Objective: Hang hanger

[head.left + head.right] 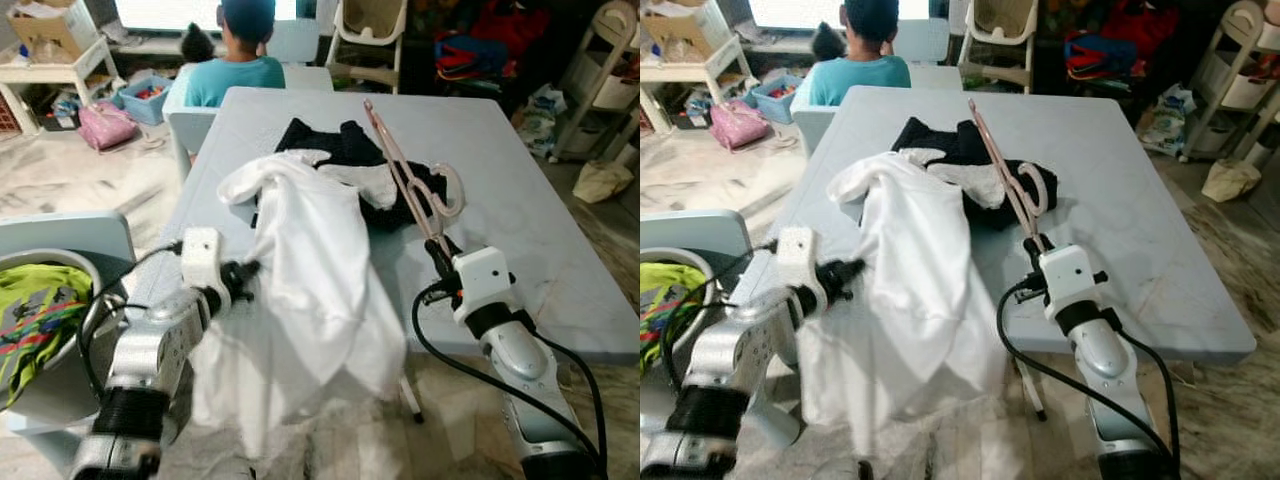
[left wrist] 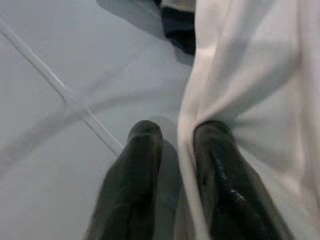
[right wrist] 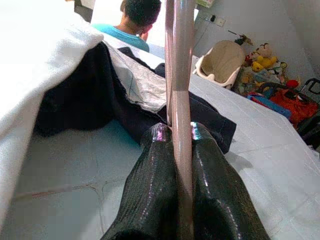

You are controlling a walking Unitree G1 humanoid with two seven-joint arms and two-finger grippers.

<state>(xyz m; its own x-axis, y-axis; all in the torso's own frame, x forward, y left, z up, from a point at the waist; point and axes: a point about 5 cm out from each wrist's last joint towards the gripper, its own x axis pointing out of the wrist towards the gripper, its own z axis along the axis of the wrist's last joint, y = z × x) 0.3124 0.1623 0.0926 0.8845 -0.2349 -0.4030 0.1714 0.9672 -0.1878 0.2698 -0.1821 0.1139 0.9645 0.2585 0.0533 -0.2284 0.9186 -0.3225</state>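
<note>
While right gripper (image 1: 437, 243) clamps pink hanger (image 1: 405, 172), seemingly tilted above table (image 1: 540, 215)

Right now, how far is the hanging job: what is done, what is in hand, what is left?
Done: the right gripper is shut on the hanger, raised over the table. In hand: the left gripper is still open around the white garment's edge, which hangs off the table. Left: the hanger is not yet inside the garment, and no rail to hang it on can be seen.
</note>
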